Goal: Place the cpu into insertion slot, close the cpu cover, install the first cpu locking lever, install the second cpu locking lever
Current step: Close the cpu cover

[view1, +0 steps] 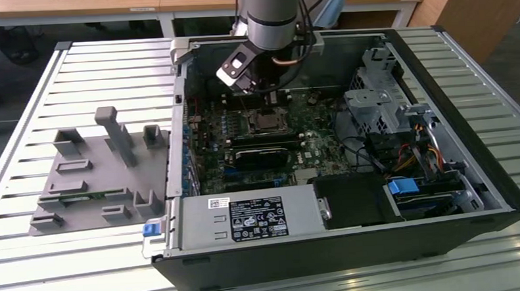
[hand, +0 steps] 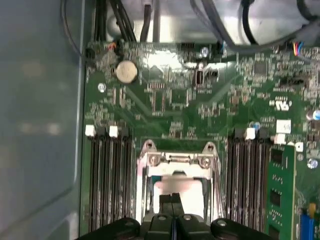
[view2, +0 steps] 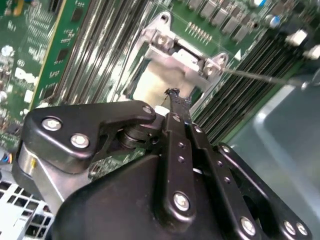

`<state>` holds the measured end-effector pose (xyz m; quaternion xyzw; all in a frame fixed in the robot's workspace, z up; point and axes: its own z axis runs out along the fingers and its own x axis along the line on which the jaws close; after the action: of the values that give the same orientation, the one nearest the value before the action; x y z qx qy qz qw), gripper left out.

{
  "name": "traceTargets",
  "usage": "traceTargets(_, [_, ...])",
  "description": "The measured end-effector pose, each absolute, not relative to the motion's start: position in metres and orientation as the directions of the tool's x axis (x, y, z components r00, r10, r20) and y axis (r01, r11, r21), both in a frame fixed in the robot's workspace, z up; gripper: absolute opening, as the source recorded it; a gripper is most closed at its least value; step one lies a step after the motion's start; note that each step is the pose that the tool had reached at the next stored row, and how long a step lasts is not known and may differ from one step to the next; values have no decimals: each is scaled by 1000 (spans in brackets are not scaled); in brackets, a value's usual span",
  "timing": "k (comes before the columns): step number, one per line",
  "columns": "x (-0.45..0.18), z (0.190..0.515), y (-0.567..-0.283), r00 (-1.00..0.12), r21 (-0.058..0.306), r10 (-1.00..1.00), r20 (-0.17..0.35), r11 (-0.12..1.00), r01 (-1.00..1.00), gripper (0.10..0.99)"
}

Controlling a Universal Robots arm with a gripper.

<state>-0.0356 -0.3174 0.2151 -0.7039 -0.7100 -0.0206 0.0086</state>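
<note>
The cpu (hand: 187,189) (view2: 152,85) lies flat in the insertion slot (view1: 263,123) on the green motherboard, its beige top showing through the window of the cpu cover (hand: 175,161) (view2: 186,61). The cover's silver frame lies down around the chip, hinged at two screws. My gripper (hand: 172,199) (view2: 173,94) is shut, its two thin black fingertips pressed together with nothing between them, right above the chip's edge. A thin metal lever rod (view2: 262,78) sticks out sideways from the cover's corner. In the exterior view the gripper (view1: 265,96) hangs just behind the socket.
Rows of black memory slots (hand: 107,180) (hand: 247,180) flank the socket, and one green memory stick (hand: 280,190) stands upright. The open case wall (view1: 184,109) is on the exterior view's left, the drive cage (view1: 376,104) and cables on its right. A grey fixture (view1: 95,172) sits outside the case.
</note>
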Motion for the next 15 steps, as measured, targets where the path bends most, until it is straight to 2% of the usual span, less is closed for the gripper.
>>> traceTargets(15, [-52,205,-317,-9,17,999,41,8,1000,106])
